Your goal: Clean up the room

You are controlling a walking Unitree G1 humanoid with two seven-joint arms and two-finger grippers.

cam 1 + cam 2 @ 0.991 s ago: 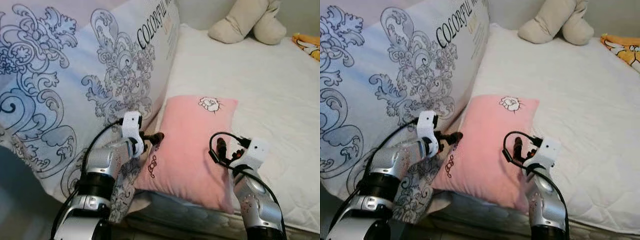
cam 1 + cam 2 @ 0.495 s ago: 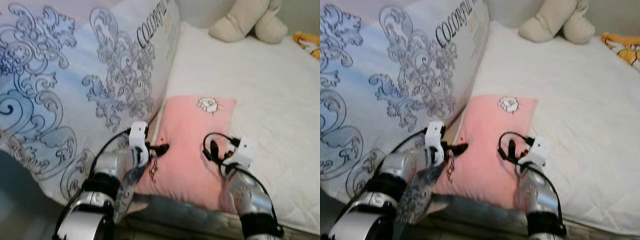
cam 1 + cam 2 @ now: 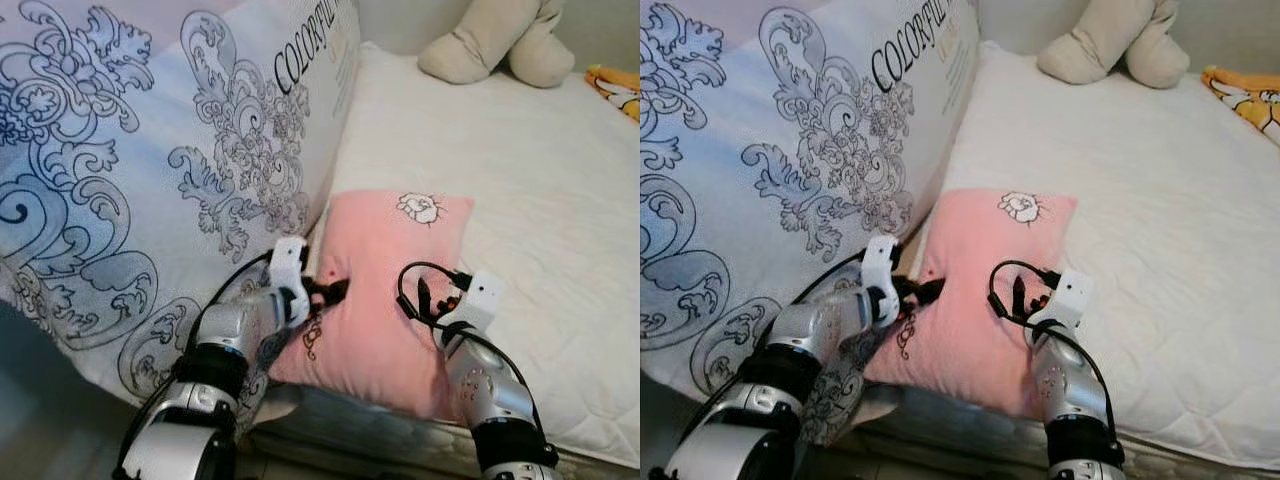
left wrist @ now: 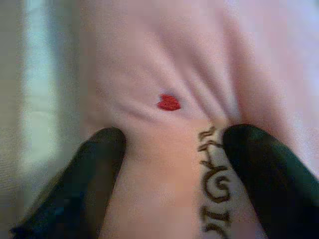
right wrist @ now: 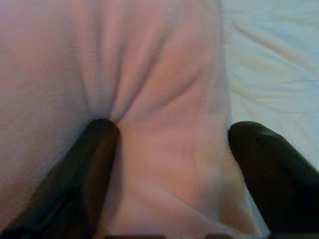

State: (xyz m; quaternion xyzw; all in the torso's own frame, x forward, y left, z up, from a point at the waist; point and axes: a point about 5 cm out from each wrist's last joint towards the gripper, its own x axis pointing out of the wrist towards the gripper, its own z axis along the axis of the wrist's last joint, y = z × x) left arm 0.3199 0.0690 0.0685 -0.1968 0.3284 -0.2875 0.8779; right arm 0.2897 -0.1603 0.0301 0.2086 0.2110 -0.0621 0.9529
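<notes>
The pink pillow (image 3: 385, 290) lies flat at the near edge of the white mattress (image 3: 540, 230), its long axis running away from the robot. It is a soft rectangular cushion of smooth pink fabric with a small white embroidered motif (image 3: 419, 208) near its far end, dark scrolled lettering (image 4: 214, 184) along its left border and a small red heart (image 4: 169, 102) beside that lettering. The left gripper (image 3: 333, 292) rests on the pillow's left edge; its two black fingers (image 4: 99, 169) are spread apart with a band of pink fabric bulging between them, pressed into the cloth rather than clenched on it. The right gripper (image 3: 420, 298) sits on the pillow's right portion, fingers (image 5: 94, 164) likewise spread, one fingertip sunk in a radiating pucker of fabric and the other near the pillow's right edge where the mattress begins. Immediately left of the pillow, and touching its left side, stands a large pale quilted panel (image 3: 150, 170) printed with blue-grey scroll ornaments and the word "COLORFUL"; it leans upright and crowds the left arm. The mattress surface is white with a fine stitched diamond texture. Well beyond the pillow, at the far end of the mattress, lies a beige plush toy (image 3: 495, 40), and an orange patterned cloth (image 3: 615, 88) lies at the far right edge.
</notes>
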